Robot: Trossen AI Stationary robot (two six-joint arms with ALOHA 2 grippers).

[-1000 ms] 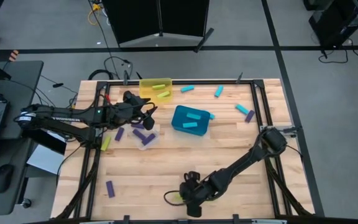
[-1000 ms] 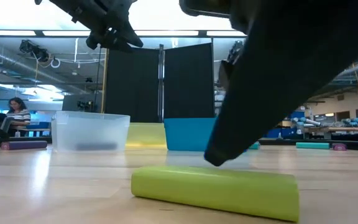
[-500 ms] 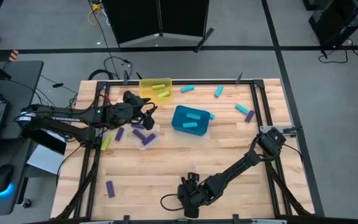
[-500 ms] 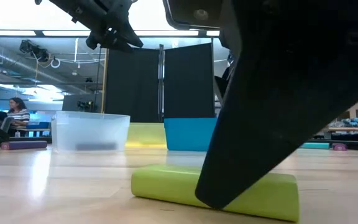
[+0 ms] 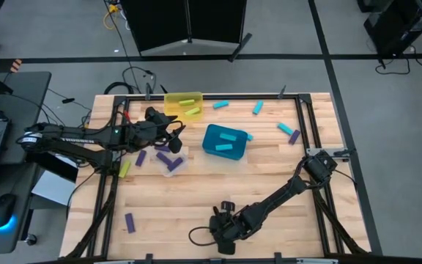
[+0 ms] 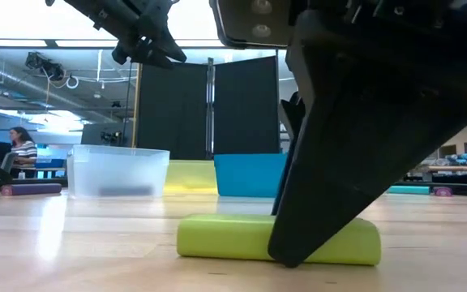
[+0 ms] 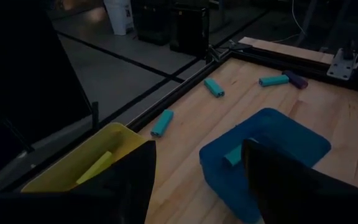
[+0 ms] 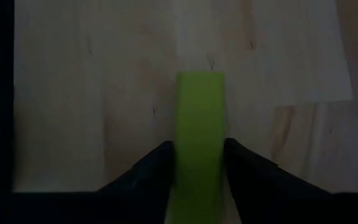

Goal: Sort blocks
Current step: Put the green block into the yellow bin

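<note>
My right tool [image 8: 197, 163] is down at the near edge of the table [image 5: 269, 187], its two fingers [image 8: 148, 171] set narrowly on either side of a yellow-green block [image 8: 199, 118] that lies flat on the wood. In my right wrist view the block runs straight out between the fingers, one finger along each long side, and they are closing but not yet gripping it. From the low view the block [image 6: 225, 238] rests on the table with my dark finger [image 6: 347, 162] standing in front of its middle.

My left tool [image 5: 173, 135] hangs above the far left part of the table, over the clear bin [image 5: 171, 163]. Its fingers [image 7: 284, 180] are spread apart with nothing between them.

The clear bin holds purple blocks [image 5: 174, 164]. Beyond it, at the far edge, the yellow bin [image 5: 168, 103] holds yellow-green blocks [image 5: 190, 100]. To the right of the clear bin the teal bin [image 5: 209, 147] holds two cyan blocks [image 5: 229, 136].

Loose cyan blocks [image 5: 220, 104] lie scattered along the far side of the table, with a purple block [image 5: 294, 136] near the right rail. Another purple block [image 5: 130, 222] lies alone near the left front corner, and one more yellow-green block [image 5: 125, 169] lies by the left rail.
</note>
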